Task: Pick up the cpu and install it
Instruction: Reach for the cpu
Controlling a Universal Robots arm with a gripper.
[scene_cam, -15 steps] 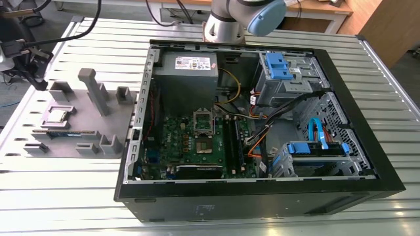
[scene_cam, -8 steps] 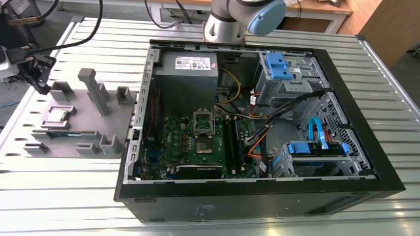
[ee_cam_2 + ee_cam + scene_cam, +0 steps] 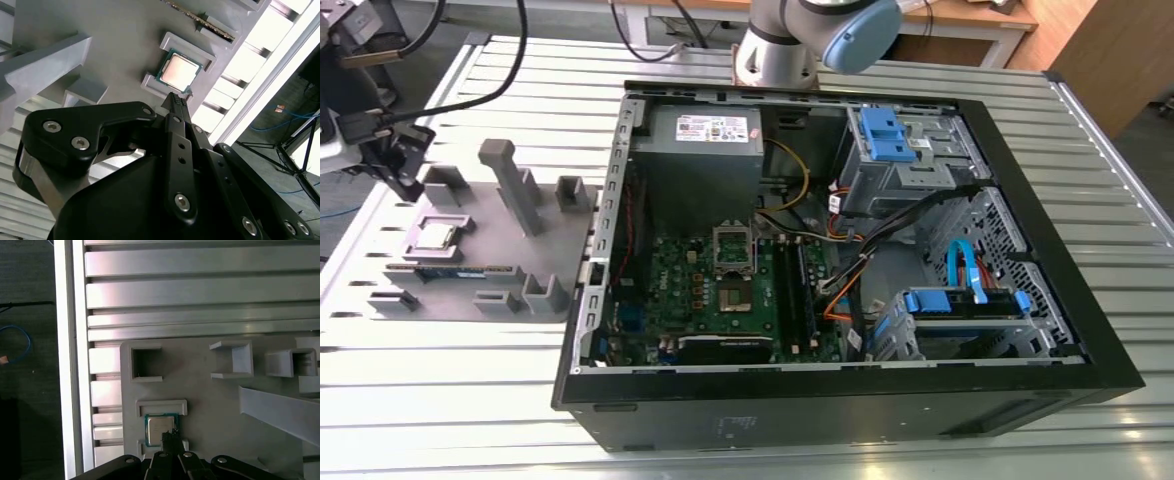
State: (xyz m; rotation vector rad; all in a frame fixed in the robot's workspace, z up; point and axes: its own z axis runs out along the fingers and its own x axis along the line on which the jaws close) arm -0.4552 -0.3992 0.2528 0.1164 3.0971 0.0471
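The cpu [image 3: 438, 236] is a small square chip with a shiny metal top, lying flat in its recess of the grey moulded tray [image 3: 487, 225] at the exterior view's left. Both wrist views show the cpu [image 3: 179, 70] [image 3: 159, 427] in that recess. My gripper [image 3: 408, 180] hangs above the tray's far left corner, a little above the chip and not touching it. In the wrist views the gripper [image 3: 176, 100] [image 3: 172, 434] ends in one narrow tip at the chip's edge, fingers together and holding nothing.
An open computer case [image 3: 854, 390] lies at the exterior view's right, with the green board and its dark socket [image 3: 731, 250] inside. A blue memory stick [image 3: 447, 270] sits in the tray. Upright posts [image 3: 507, 185] rise from the tray. Slatted aluminium table [image 3: 440, 400] lies all around.
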